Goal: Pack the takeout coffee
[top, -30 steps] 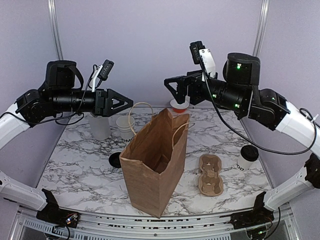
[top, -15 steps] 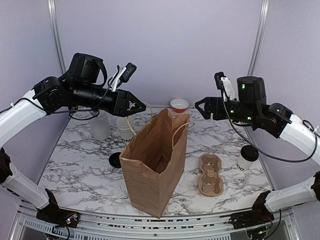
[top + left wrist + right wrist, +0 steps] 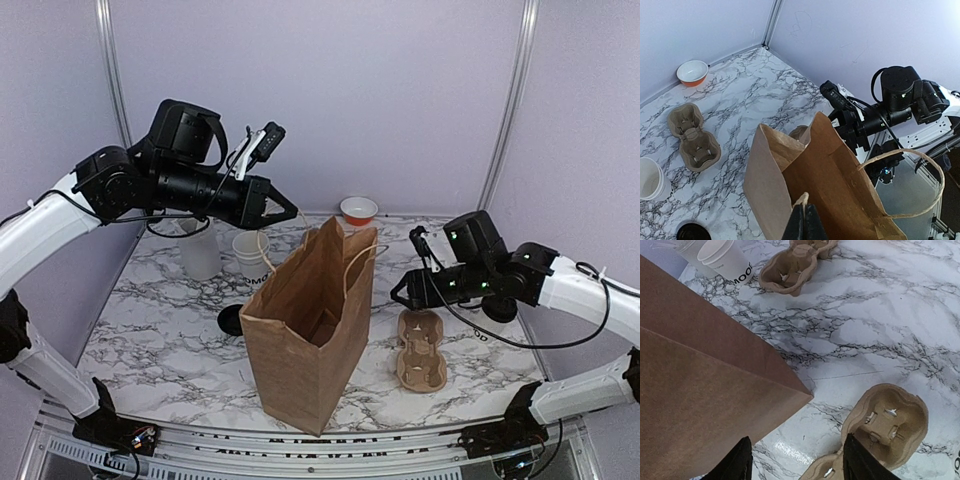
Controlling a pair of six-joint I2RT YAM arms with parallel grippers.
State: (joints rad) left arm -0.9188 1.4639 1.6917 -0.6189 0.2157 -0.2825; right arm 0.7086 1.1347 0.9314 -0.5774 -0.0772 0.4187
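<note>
Left gripper (image 3: 802, 220) pinched the bag handle (image 3: 802, 199); right gripper (image 3: 797, 460) hung spread, empty; the half-hidden takeout coffee (image 3: 497, 307) looked light, crushable, best held mid-wall.

Bag (image 3: 310, 330): matt brown kraft paper. Table (image 3: 170, 330): glossy marble-look. Cup carrier (image 3: 422, 362): rough moulded pulp.

Right of the paper bag (image 3: 310, 340), the takeout coffee (image 3: 488, 327) is partly hidden behind the right arm (image 3: 520, 282), its lettering unreadable. Left of the bag, a black lid (image 3: 229, 320) is partly covered by the bag's edge. Behind the bag, a white cup (image 3: 250, 250) has its print cut short.
</note>
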